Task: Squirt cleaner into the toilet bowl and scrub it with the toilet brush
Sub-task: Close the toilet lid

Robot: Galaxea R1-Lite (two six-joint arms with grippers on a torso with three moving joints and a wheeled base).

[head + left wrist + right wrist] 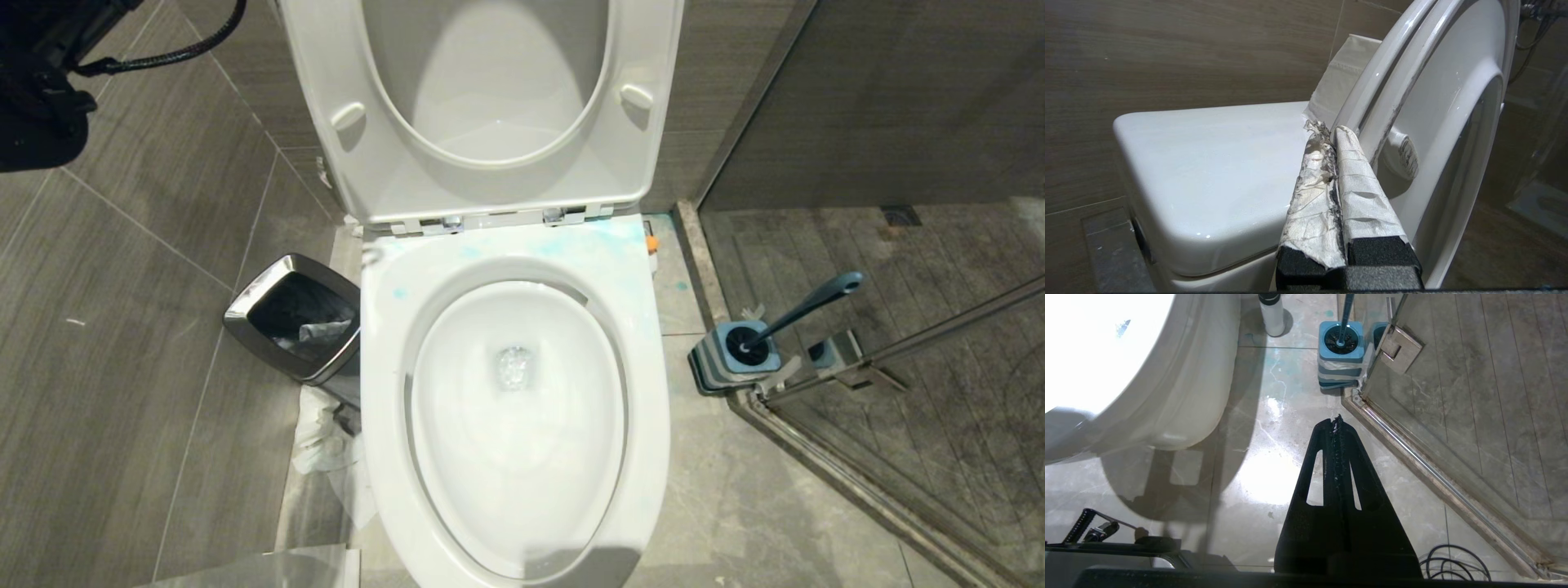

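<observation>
With blue cleaner (608,237) already smeared on the toilet bowl (522,408) rim, I'd swing my closed, empty right gripper (1337,420) squarely over the toilet brush (1346,310) handle in its holder (1341,347) by the shower door, opening wide first.

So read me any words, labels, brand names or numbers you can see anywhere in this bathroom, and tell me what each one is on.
None can be read.
Toilet bowl, seat and lid: no lettering shows.
Toilet brush and its holder: plain.
Waste bin: no label.
White bottle on the floor: no print shows.
</observation>
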